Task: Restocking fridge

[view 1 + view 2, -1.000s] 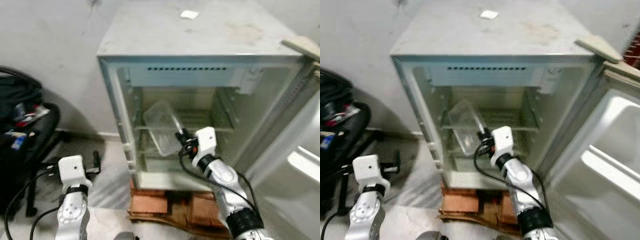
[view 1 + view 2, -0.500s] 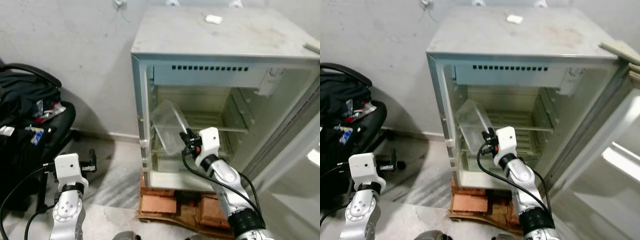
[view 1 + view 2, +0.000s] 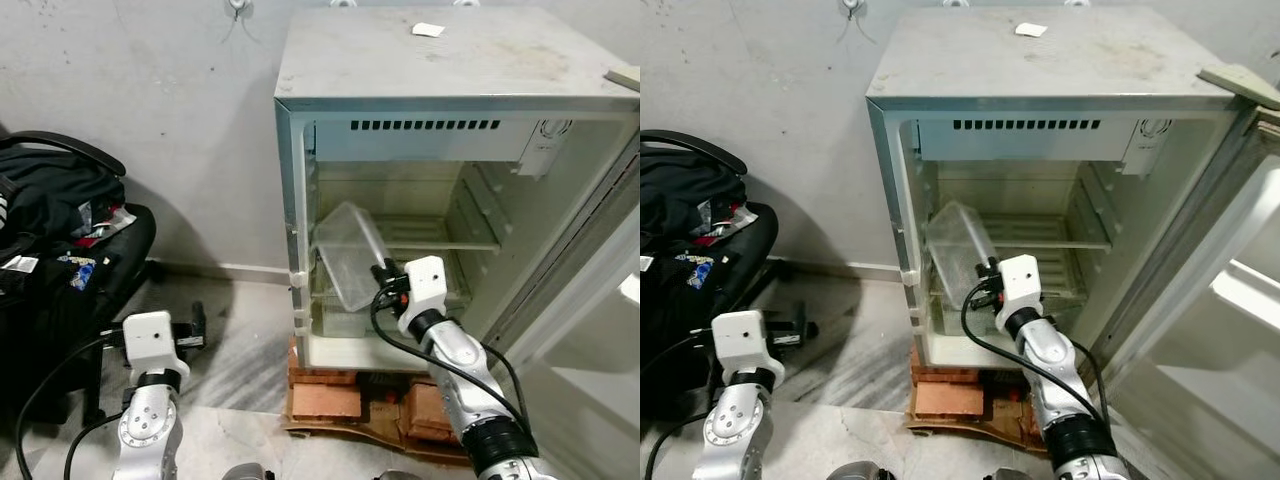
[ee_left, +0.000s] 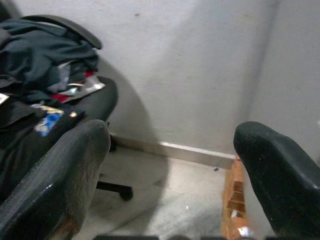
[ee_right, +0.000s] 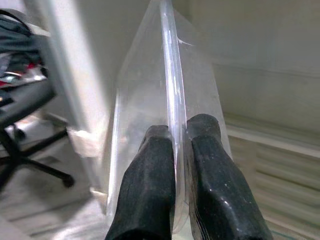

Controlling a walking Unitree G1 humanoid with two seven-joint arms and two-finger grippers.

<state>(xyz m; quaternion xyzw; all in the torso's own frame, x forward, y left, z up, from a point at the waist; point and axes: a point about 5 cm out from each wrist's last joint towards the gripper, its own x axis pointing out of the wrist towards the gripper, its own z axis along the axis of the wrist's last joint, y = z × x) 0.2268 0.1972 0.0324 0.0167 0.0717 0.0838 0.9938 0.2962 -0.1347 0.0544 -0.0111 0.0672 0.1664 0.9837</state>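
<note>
A small open fridge (image 3: 440, 95) stands on bricks against the wall, its door swung out to the right. My right gripper (image 3: 384, 274) reaches into it, shut on the rim of a clear plastic container (image 3: 345, 255) that tilts steeply in front of the wire shelf (image 3: 440, 232). In the right wrist view the two black fingers (image 5: 150, 170) pinch the clear plastic container's (image 5: 145, 110) edge between them. My left gripper (image 3: 196, 326) hangs low at the left, open and empty, facing the wall and a chair (image 4: 75, 95).
A black office chair (image 3: 70, 250) piled with dark clothes and bags stands left of the fridge. The fridge door (image 3: 1210, 330) fills the right side. Red bricks (image 3: 330, 395) lie under the fridge. A small white object (image 3: 430, 29) rests on the fridge top.
The camera has shifted, so the fridge now sits further right and slightly higher in view. The right gripper still holds the tilted container inside the fridge; the left arm stays low.
</note>
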